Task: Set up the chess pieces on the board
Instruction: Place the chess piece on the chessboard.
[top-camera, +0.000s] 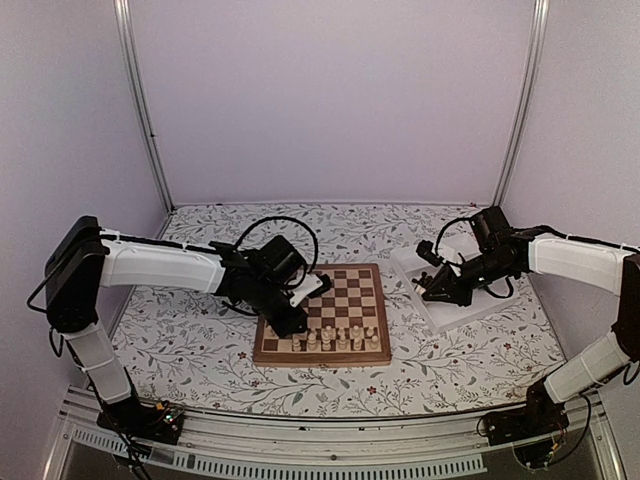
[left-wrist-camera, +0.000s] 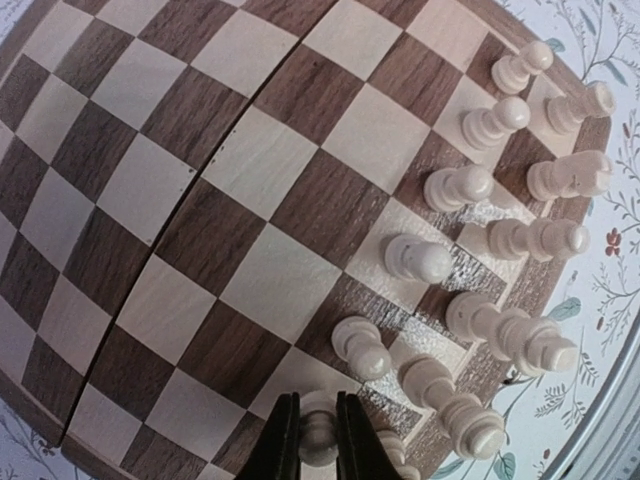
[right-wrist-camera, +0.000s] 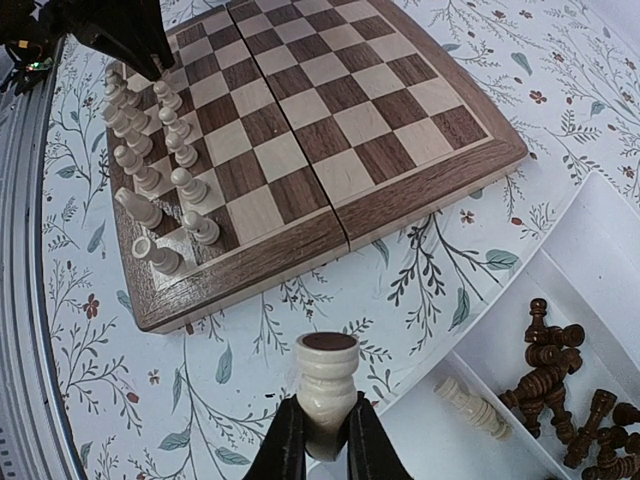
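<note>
At the left, the left hand (left-wrist-camera: 317, 455) stands low over the near left corner of the board (top-camera: 355, 295), and its two fingers are closed narrowly on one cream piece (left-wrist-camera: 318, 425) that stands upright on a square. The single board lies on the flowered desk (top-camera: 180, 340) between the two arms. In the left wrist view, twelve cream chess pieces (left-wrist-camera: 418, 260) can be counted along the near edge, in two rows, the gripped one included. To the right, the right hand (right-wrist-camera: 325, 440) grips one cream chessman (right-wrist-camera: 327, 385) above the desk, between the board and the white tray (right-wrist-camera: 590, 260). In the tray lie one cream man (right-wrist-camera: 470, 405) and a heap of dark men (right-wrist-camera: 560, 370), too tangled to count.
</note>
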